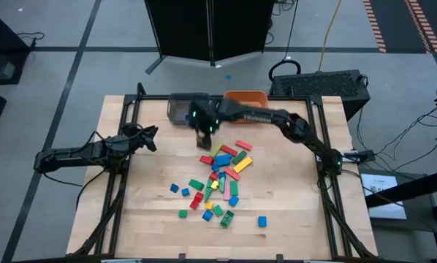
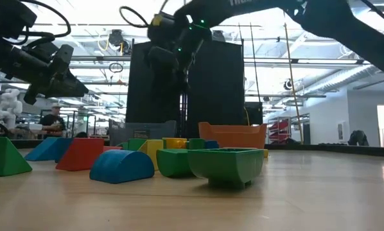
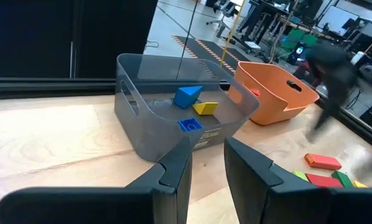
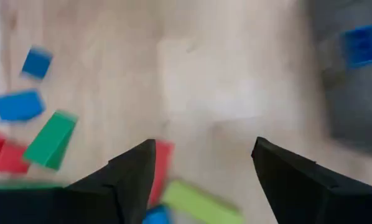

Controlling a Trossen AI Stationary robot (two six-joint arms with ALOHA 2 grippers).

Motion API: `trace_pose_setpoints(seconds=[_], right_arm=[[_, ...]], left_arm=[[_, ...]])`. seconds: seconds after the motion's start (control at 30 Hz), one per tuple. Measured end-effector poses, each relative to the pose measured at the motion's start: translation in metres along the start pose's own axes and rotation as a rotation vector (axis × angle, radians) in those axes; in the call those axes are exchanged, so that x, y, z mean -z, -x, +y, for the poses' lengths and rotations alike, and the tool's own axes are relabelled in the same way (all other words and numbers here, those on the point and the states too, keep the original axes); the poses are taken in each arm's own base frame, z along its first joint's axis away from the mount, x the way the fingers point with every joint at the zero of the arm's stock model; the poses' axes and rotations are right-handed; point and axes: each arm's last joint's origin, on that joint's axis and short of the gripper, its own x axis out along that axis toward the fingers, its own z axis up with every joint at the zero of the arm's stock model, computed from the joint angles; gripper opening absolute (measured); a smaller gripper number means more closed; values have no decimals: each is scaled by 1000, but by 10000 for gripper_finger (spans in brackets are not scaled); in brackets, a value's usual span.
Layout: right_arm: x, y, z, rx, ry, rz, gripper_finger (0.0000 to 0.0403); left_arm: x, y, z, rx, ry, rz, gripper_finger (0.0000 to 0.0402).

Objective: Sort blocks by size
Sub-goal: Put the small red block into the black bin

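Here the right pincer (image 1: 202, 139) hung spread and empty above the wooden table (image 1: 153, 212), between the grey plastic bin (image 1: 180, 109) and the scattered coloured blocks (image 1: 218, 183); the left pincer (image 1: 150, 139), slightly parted, waited at the left edge.

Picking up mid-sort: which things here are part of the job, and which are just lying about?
Job:
blocks on the table
grey bin holding three blocks
orange bin
right gripper, jaws open, near the grey bin

Lying about:
black case behind the table
left gripper, idle
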Motion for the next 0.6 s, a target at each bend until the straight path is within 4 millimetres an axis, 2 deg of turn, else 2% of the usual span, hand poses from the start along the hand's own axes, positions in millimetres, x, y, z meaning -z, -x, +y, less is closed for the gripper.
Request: trace_pose_setpoints(seconds=[0.13,0.23,0.33,0.6], right_arm=[[12,-25,35,-26,34,56,256],[21,-43,52,0,37,60,256],[29,-56,56,49,25,72,256],[46,-75,51,136,-21,92,256]], left_arm=[[0,0,0,5,0,3,95],[0,0,-1,22,0,15,95],[1,0,-1,35,0,25,95],[1,0,-1,47,1,33,95]])
